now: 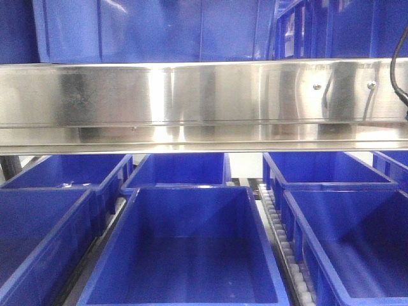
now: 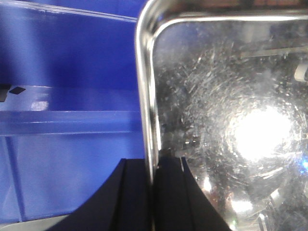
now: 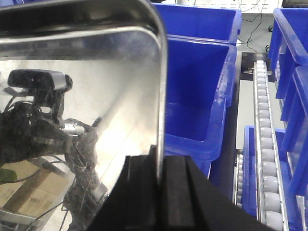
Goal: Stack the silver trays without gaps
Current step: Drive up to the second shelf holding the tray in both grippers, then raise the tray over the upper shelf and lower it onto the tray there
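1 tray (image 2: 226, 120) (image 3: 96, 91) pinched, L gripper (image 2: 153, 168), R gripper (image 3: 159, 166)

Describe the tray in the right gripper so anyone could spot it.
Blue bins and a roller track fill the right of the right wrist view. Left of them, the silver tray is pinched by its rim in the right gripper; only it is mirror-shiny.

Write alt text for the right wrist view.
The right gripper clamps the rim of a silver tray, whose shiny surface fills the left of the frame and reflects a camera. Blue bins and a roller track lie at right.
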Available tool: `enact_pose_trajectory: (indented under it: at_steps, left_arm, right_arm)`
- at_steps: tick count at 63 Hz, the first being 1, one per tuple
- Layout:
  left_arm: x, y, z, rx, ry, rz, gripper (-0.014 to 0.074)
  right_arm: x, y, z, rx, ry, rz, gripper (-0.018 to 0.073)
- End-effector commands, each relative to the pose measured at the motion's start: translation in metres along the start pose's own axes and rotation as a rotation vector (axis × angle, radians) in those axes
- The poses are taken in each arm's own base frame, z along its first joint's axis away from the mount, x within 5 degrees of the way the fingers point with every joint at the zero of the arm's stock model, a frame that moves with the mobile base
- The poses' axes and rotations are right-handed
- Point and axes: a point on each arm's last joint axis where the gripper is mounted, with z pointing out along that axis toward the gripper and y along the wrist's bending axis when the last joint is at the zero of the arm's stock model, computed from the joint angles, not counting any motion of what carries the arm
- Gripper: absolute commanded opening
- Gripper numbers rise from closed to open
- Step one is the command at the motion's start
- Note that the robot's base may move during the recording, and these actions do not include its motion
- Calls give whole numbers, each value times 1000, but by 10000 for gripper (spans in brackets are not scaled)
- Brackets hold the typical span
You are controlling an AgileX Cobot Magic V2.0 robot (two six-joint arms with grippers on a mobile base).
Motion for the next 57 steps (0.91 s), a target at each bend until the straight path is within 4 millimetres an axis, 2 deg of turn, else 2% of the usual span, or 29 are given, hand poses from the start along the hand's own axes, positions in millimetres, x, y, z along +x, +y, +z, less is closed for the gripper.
enact_pose_trajectory:
  at_steps: [1, 43, 57]
  left_arm:
    - [-5, 2, -3, -5, -29, 17, -18]
    - [4, 7, -3, -57, 78, 41, -18]
    - [12, 13, -5, -121, 173, 89, -18]
  right_arm:
    - [-13, 2, -9, -4, -82, -5, -70]
    - [-14, 2, -9, -6, -93, 0, -70]
    - [-2, 5, -6, -46, 34, 50, -70]
